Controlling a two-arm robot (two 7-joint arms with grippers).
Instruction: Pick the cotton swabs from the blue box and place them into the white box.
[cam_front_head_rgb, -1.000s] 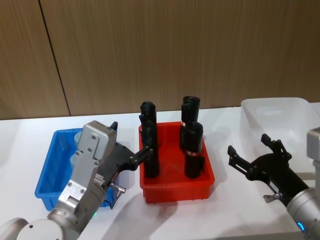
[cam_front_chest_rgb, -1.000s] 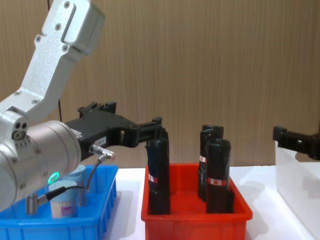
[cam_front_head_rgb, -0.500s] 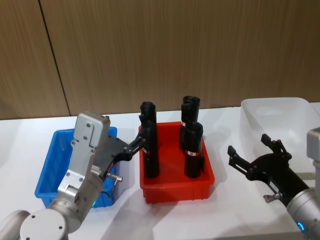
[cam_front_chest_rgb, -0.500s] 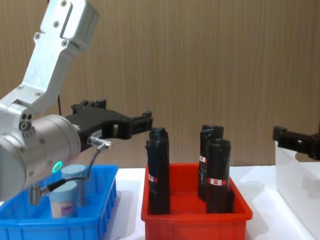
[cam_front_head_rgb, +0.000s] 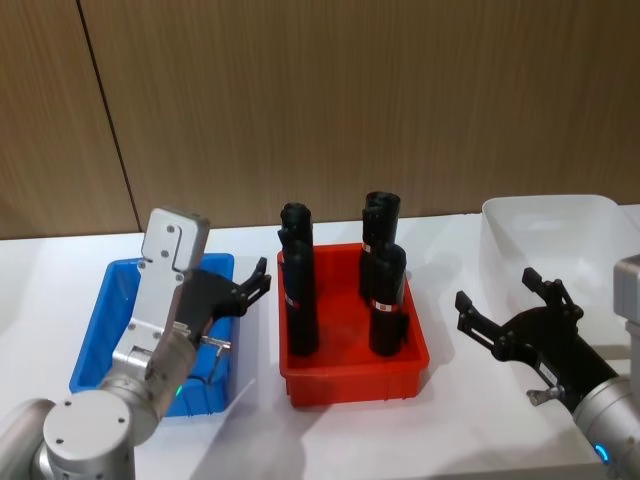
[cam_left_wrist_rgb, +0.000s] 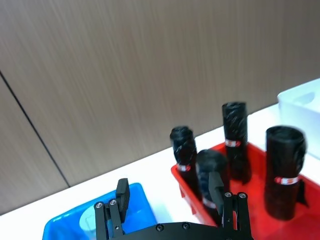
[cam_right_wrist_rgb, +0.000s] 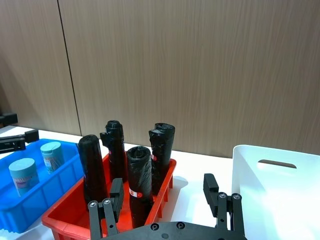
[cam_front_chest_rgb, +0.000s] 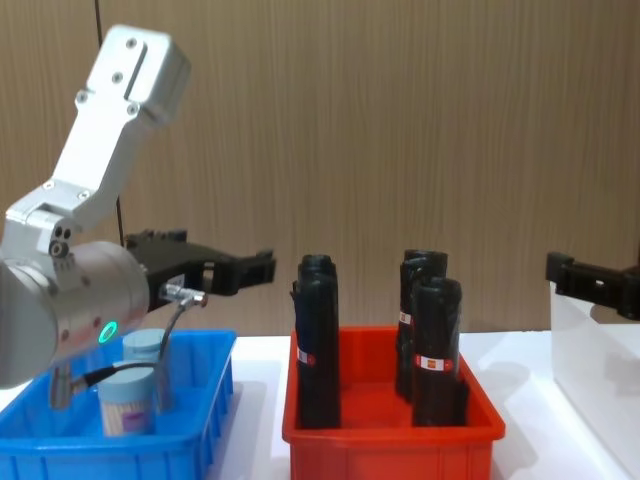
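Two cotton swabs jars (cam_front_chest_rgb: 127, 401) (cam_front_chest_rgb: 145, 349) with pale blue lids stand in the blue box (cam_front_chest_rgb: 205, 402); they also show in the right wrist view as jars (cam_right_wrist_rgb: 22, 173) (cam_right_wrist_rgb: 51, 155). My left gripper (cam_front_head_rgb: 255, 284) (cam_front_chest_rgb: 250, 270) hangs open and empty above the blue box's (cam_front_head_rgb: 95, 335) right rim, pointing toward the red bin. In the left wrist view the left gripper (cam_left_wrist_rgb: 169, 189) has its fingers wide apart. My right gripper (cam_front_head_rgb: 505, 298) (cam_right_wrist_rgb: 163, 192) is open and empty, low in front of the white box (cam_front_head_rgb: 560, 222) (cam_right_wrist_rgb: 280, 185).
A red bin (cam_front_head_rgb: 350, 370) with several tall black rolls (cam_front_head_rgb: 300, 300) stands between the blue box and the white box. A brown wood wall closes the back of the white table (cam_front_head_rgb: 450, 430).
My left gripper has drawn back leftward from beside the front black roll over the red bin to above the blue box's right rim. The right arm has not moved.
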